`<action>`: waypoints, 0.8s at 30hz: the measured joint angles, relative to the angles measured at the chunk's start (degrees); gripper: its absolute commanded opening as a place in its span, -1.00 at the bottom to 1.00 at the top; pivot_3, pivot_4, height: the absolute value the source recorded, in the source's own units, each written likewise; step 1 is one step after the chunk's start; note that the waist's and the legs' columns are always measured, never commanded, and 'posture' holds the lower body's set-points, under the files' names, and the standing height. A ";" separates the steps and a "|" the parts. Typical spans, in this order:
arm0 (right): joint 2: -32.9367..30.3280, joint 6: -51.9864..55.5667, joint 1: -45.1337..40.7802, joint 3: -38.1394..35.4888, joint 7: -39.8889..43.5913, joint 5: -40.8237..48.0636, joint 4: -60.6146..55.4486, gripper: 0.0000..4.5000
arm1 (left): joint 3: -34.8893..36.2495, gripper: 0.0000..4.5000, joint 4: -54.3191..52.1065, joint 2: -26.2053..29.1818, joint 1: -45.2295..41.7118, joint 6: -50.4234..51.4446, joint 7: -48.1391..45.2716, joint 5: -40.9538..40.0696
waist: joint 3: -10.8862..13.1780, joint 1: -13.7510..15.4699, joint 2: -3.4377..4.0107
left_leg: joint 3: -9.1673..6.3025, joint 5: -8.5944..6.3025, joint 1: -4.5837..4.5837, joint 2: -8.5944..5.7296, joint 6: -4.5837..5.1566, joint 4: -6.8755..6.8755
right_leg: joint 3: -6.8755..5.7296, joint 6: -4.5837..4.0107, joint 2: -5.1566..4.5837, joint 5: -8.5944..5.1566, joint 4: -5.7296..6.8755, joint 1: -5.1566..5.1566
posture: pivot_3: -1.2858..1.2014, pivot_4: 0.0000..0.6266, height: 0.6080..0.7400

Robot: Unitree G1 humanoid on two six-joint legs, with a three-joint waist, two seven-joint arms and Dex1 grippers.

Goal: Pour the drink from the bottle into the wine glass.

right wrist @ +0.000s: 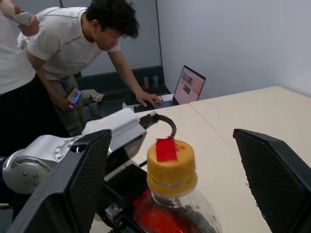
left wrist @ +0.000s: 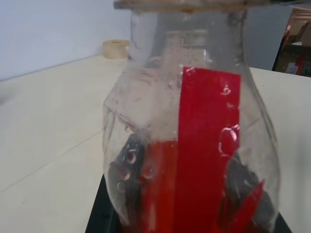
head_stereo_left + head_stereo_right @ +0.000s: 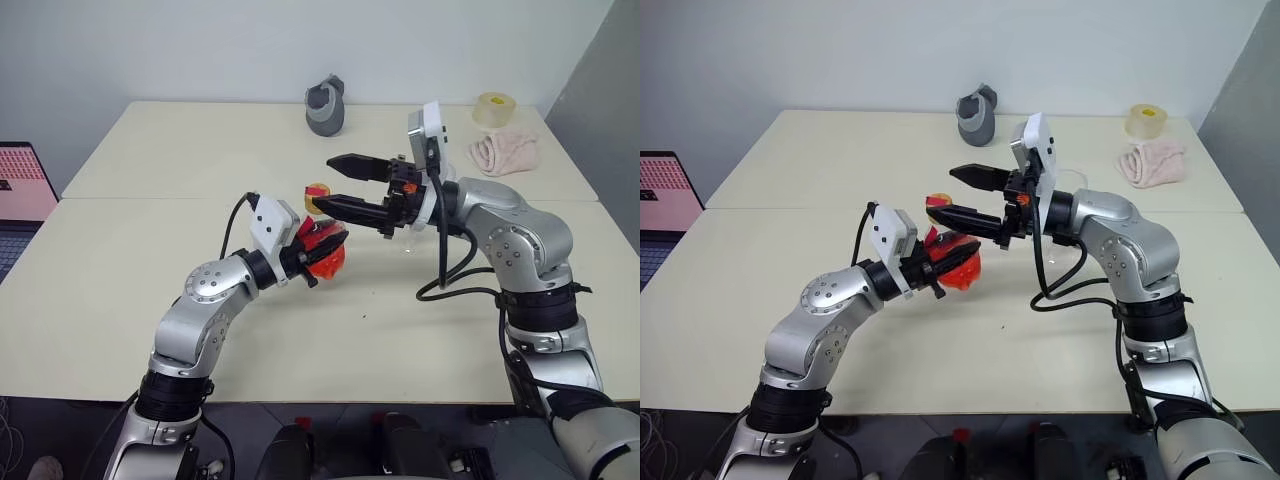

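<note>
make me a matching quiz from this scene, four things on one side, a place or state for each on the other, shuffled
Things:
1. small clear plastic bottle with red drink
2. yellow screw cap
3. pink folded cloth
4. grey cup-like object

Places or states:
A. far right of the table, beside a tape roll
B. between the right gripper's open fingers
C. held by the left gripper
D. far middle of the table

Pairs: 1-C, 2-B, 3-A, 4-D
</note>
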 measured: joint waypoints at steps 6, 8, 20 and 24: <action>2.05 -2.57 -0.15 2.50 -0.36 -2.91 1.13 0.90 | 0.00 -0.44 0.00 -0.34 0.00 0.00 -0.14 0.00 | 0.00 0.00 0.00 | 0.01 0.00 0.01 0.00 -0.01 0.00 | 0.01 0.00 0.00 0.00 0.00 0.00 | 0.03 -0.52 1.00; 2.29 -3.65 -0.31 2.86 -0.39 -3.91 2.27 0.90 | 0.00 -0.44 0.00 -0.37 0.00 0.00 -0.13 0.00 | 0.00 0.02 0.00 | 0.01 0.01 0.01 0.00 -0.01 0.00 | 0.00 0.00 0.00 0.00 0.00 0.00 | 0.03 -0.52 1.00; 4.00 -7.12 -1.78 3.74 0.88 -5.90 6.15 -0.46 | 0.01 -0.44 0.20 -0.47 -0.27 0.01 0.50 0.04 | 0.00 0.02 0.00 | 0.01 0.01 0.00 0.01 -0.01 0.00 | 0.01 0.00 0.00 0.00 0.00 -0.02 | 0.03 -0.52 1.00; 3.44 -6.39 -1.77 3.73 1.20 -5.81 5.36 -0.46 | -0.06 -0.44 0.20 -0.50 -0.33 0.01 0.29 0.03 | 0.00 0.04 0.00 | 0.00 0.01 0.00 0.00 -0.01 0.00 | 0.00 0.00 -0.01 0.00 0.00 -0.01 | 0.03 -0.52 1.00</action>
